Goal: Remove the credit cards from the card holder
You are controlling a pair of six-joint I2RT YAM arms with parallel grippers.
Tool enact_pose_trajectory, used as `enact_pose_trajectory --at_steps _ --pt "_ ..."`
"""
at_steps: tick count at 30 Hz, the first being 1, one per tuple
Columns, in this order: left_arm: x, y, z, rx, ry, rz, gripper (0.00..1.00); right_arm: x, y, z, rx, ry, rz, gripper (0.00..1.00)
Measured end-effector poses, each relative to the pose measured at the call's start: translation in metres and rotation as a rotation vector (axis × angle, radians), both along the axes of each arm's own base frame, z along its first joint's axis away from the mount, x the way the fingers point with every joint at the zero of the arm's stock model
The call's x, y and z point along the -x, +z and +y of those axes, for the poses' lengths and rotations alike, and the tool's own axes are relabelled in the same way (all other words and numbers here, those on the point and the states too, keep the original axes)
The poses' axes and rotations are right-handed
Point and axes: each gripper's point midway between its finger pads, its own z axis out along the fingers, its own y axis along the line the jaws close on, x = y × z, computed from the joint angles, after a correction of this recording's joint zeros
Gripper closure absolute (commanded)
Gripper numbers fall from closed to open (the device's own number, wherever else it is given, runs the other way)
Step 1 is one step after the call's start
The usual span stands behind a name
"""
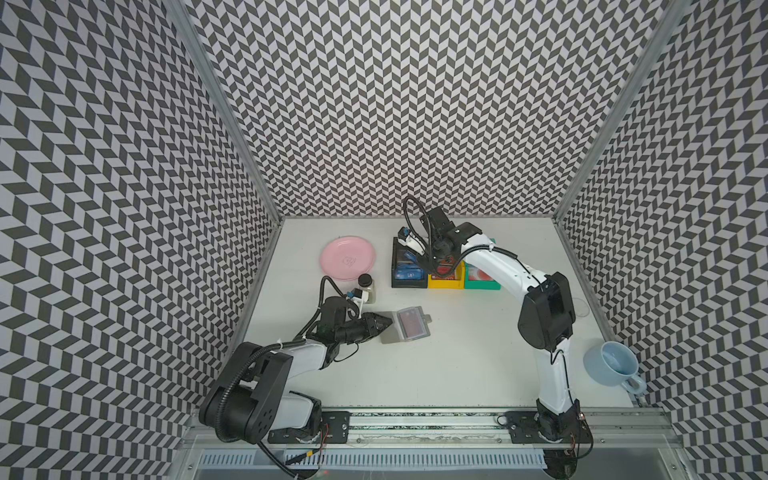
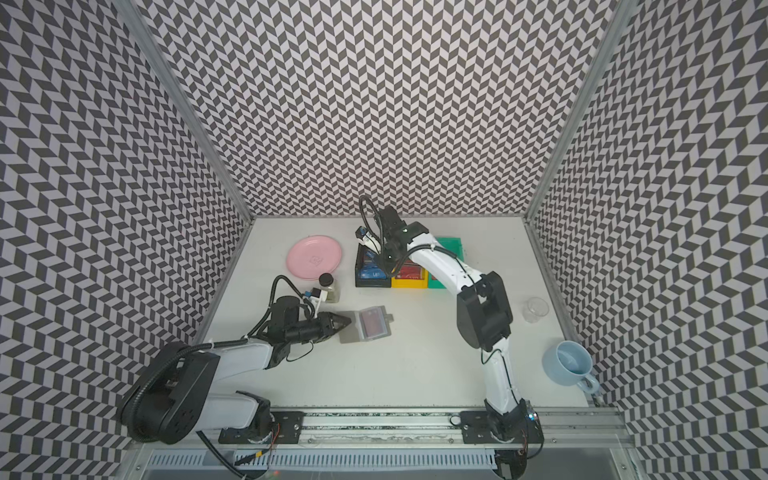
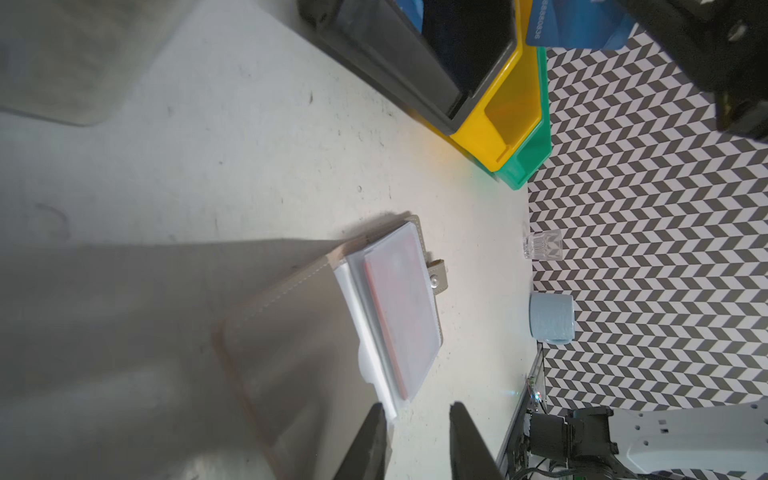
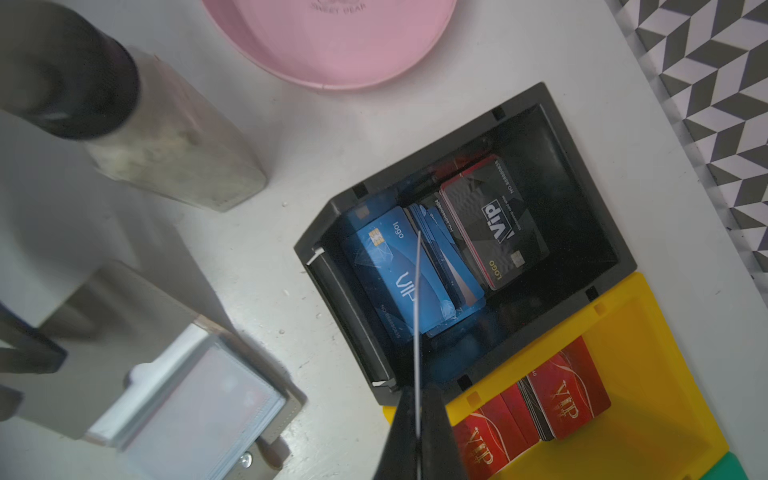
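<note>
We look down on a white table. At far left sits a pink plate, with a small dark-capped bottle just beside it. Nearer us, the left gripper lies low at the left edge of the card holder. Its jaws are apart with bare table between them. One fingertip overlaps the grey cover, though we cannot tell whether it touches.

The card holder lies open, left of the table's middle. Its clear sleeves face up, and a red card shows through the top sleeve.

Further right, at the back, three bins stand touching in a row: black bin, yellow bin, green bin. The right gripper hangs over the black bin, jaws pressed together on a blue card held on edge. Below it in the black bin lie a stack of blue cards and a black card. Red cards lie in the yellow bin.

At right stand a clear glass and, nearer us, a pale blue mug.
</note>
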Motion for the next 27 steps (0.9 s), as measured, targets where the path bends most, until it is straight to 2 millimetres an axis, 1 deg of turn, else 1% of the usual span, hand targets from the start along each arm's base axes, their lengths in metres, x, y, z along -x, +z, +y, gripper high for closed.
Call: enact_pose_trajectory --at_steps 2,4,7,11,18,27 --pt "0.0 -0.007 0.001 -0.011 0.003 0.02 0.72 0.001 -0.015 0.003 0.042 0.018 0.002 1.0" --pt "0.001 -0.013 0.002 -0.02 0.005 0.034 0.72 0.001 -0.026 0.005 0.073 0.031 0.004 1.0" --pt "0.001 -0.019 0.002 -0.029 0.008 0.051 0.73 0.001 -0.037 0.008 0.108 0.049 0.002 1.0" --pt "0.002 -0.025 0.003 -0.043 0.009 0.062 0.73 0.001 -0.042 0.01 0.134 0.066 -0.01 1.0" --pt "0.002 -0.031 0.005 -0.056 0.011 0.072 0.73 0.001 -0.041 0.014 0.152 0.111 -0.032 1.0" --pt "0.001 -0.032 0.005 -0.061 0.017 0.07 0.74 0.006 -0.066 0.014 0.2 0.178 0.003 1.0"
